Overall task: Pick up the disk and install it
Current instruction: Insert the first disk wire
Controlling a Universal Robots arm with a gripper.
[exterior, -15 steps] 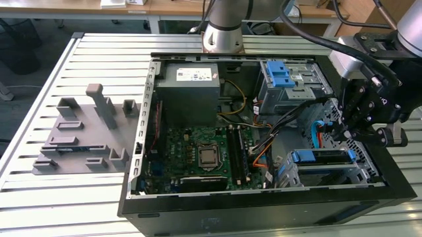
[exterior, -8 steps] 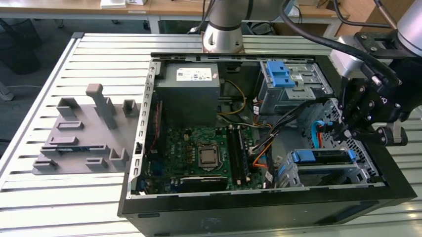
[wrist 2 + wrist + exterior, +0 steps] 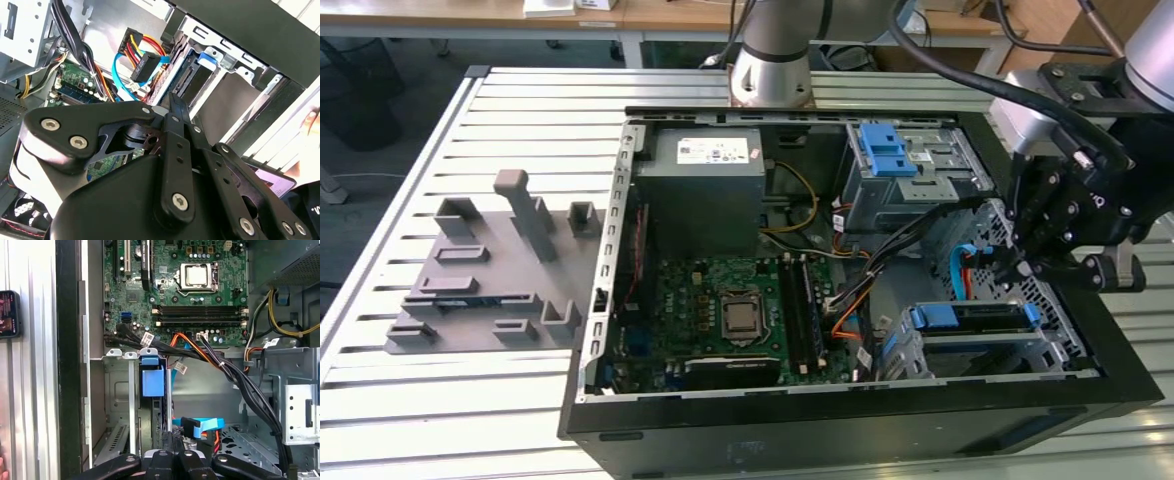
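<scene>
Matt black metal case [image 3: 854, 420] on a ribbed, brushed-metal bench [image 3: 534, 100]; glossy blue plastic bracket [image 3: 152, 380] on the disk; matt grey plastic fixture [image 3: 487, 290].

A pale table of ribbed metal slats [image 3: 400, 180] carries the scene in the exterior view, its grooves running across from the exterior view's left to right. Beyond its far edge stands wooden furniture: a light brown desk top [image 3: 467, 14] on pale legs, and a warmer brown wooden surface [image 3: 1047, 25] toward the exterior view's right. Under the desk the floor [image 3: 414, 70] is dark and shadowed. The light is even and bright, with soft shadows.
</scene>
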